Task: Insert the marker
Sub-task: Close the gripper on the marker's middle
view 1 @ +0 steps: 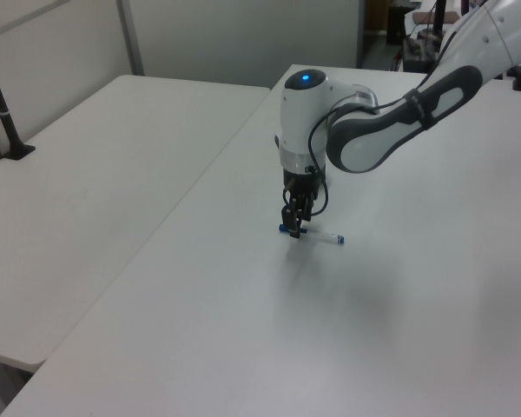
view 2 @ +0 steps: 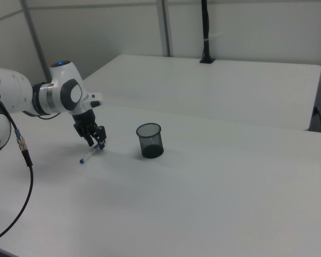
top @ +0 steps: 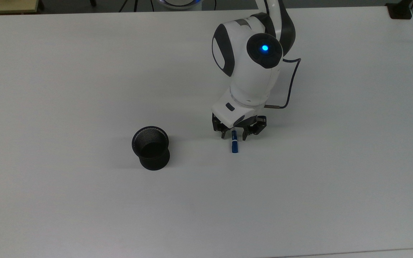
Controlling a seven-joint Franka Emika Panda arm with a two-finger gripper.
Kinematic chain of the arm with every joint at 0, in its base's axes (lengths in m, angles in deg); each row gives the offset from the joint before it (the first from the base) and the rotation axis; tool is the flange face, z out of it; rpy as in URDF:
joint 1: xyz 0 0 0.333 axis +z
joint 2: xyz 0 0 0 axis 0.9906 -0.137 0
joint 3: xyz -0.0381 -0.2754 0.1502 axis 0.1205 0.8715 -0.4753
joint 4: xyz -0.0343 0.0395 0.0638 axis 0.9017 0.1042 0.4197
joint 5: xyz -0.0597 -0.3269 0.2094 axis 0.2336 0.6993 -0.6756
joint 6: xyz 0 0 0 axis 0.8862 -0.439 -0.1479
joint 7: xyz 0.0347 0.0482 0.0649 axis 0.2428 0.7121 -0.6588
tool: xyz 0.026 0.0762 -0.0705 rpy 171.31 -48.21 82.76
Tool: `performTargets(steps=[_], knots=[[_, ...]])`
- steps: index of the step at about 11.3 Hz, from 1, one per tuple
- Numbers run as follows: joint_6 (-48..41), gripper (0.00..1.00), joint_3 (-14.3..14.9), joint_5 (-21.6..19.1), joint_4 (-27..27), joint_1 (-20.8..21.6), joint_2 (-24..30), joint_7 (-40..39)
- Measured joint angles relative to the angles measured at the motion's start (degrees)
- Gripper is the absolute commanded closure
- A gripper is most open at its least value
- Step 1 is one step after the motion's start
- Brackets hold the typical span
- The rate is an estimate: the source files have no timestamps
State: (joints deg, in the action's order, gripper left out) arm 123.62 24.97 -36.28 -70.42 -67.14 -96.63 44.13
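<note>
**Going for the marker: pincer down at the cap end**

Hovering right over the marker (top: pixel 234 143), the pincer (top: pixel 233 136) has its two black fingers spread apart, one on each side of the barrel, not clamped on anything yet. The marker lies flat on the white tabletop (top: pixel 84 215). In the top view its blue cap end pokes out toward the bottom of the picture, and the rest of the barrel is tucked under the wrist. The black mesh cup (top: pixel 150 147) stands upright, well apart from it on the top view's left.

Handling-wise, my guess is this is an easy one on weight: a slim plastic pen, light and stiff, nothing fragile. The catch is the shape. It's a smooth round barrel on a smooth matte tabletop, so it'll probably roll if one finger touches before the other. I'd squeeze across the barrel with it centred between the fingers. The pincer looks set near the cap end, which means the long white part would hang out to one side and may droop or swing when lifted. Gripping closer to the middle would be steadier.

The cup is dark wire mesh, flaring wider at the rim, so the opening is forgiving. It looks light too, so a bump could tip it.
</note>
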Motion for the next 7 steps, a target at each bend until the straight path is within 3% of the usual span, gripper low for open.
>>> performTargets(steps=[2,3,7], knots=[[0.60,0.84,-0.01,0.42,0.17,0.77,-0.61,0.05],[0.60,0.93,-0.01,0.48,0.21,0.90,-0.62,0.07],[0.61,0.96,0.55,0.64,0.49,0.80,-0.67,0.07]])
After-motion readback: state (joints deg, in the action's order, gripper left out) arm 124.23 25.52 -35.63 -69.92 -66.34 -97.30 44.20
